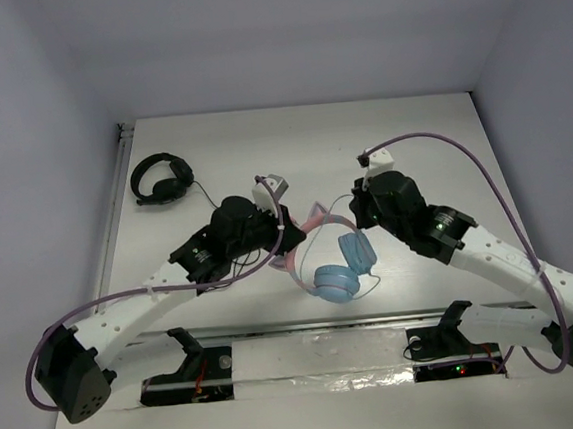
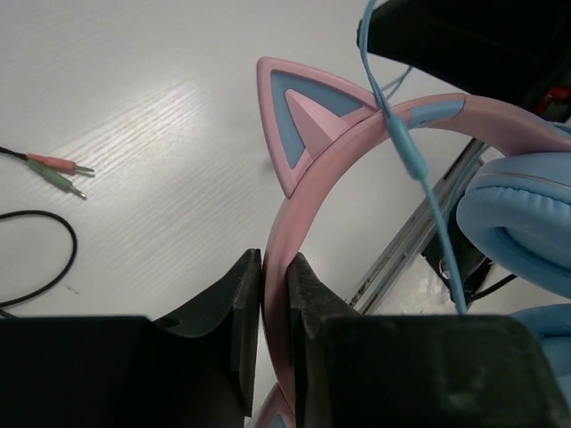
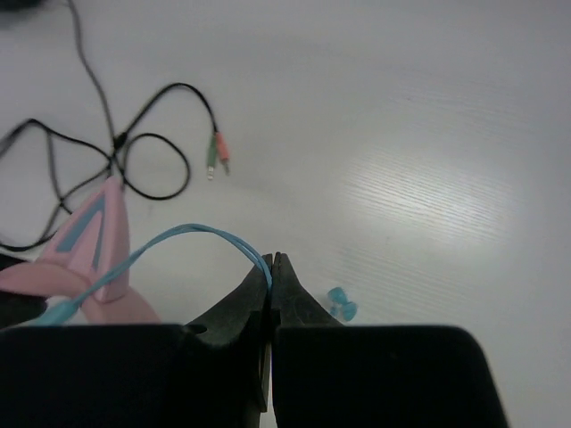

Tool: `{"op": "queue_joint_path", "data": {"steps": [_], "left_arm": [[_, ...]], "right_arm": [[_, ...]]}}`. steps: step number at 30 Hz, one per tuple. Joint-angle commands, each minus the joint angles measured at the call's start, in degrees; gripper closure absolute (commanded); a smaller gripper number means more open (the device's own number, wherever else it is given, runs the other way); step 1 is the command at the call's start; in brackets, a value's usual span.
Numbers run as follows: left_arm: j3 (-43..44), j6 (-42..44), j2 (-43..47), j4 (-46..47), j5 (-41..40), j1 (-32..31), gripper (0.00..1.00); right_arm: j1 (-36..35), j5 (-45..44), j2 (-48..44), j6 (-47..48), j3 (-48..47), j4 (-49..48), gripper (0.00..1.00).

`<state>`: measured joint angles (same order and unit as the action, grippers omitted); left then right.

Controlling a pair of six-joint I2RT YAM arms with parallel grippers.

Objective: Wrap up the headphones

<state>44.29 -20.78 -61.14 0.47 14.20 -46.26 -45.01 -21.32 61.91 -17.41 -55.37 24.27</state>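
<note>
The headphones (image 1: 334, 271) hang above the middle of the table: pink headband (image 2: 308, 192) with cat ears, light blue earcups (image 1: 356, 252). My left gripper (image 2: 275, 267) is shut on the pink headband, which runs up between its jaws. The thin light blue cable (image 3: 178, 241) arcs from the headband side into my right gripper (image 3: 272, 261), whose jaws are shut on it. In the left wrist view the cable (image 2: 406, 147) crosses over the headband. In the top view the right gripper (image 1: 363, 206) sits just right of the headband.
Black headphones (image 1: 160, 177) lie at the far left; their black cable (image 3: 134, 160) loops across the table and ends in pink and green plugs (image 3: 217, 153). A small blue piece (image 3: 342, 304) lies on the table by the right gripper. A metal rail (image 1: 356, 321) runs along the near edge.
</note>
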Motion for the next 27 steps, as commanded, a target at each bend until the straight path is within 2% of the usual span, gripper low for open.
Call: {"op": "queue_joint_path", "data": {"steps": [1,7,9,12,19,24,27], "left_arm": [[5.7,-0.4,4.4,5.1,0.4,1.7,1.00],[14.2,1.9,4.2,1.8,-2.7,2.4,1.00],[18.9,3.2,3.4,-1.8,-4.3,2.4,1.00],[23.5,5.0,1.6,-6.6,-6.5,2.9,1.00],[26.7,8.4,-0.4,-11.3,-11.3,2.9,1.00],[28.8,10.4,-4.0,-16.9,-12.5,2.9,1.00],[28.3,10.5,-2.8,-16.1,-13.1,3.5,1.00]], "right_arm": [[1.0,10.5,-4.6,-3.5,2.0,-10.3,1.00],[1.5,18.4,-7.8,-5.1,7.7,-20.3,1.00],[2.1,19.5,-8.1,-6.1,9.5,-23.7,1.00],[2.7,18.6,-8.7,-7.1,12.0,-27.2,1.00],[3.4,16.4,-9.4,-9.3,17.7,-32.7,1.00],[4.6,9.9,-9.2,-9.0,16.7,-31.4,1.00],[6.2,9.8,-9.4,-8.4,16.5,-31.7,1.00]]}}
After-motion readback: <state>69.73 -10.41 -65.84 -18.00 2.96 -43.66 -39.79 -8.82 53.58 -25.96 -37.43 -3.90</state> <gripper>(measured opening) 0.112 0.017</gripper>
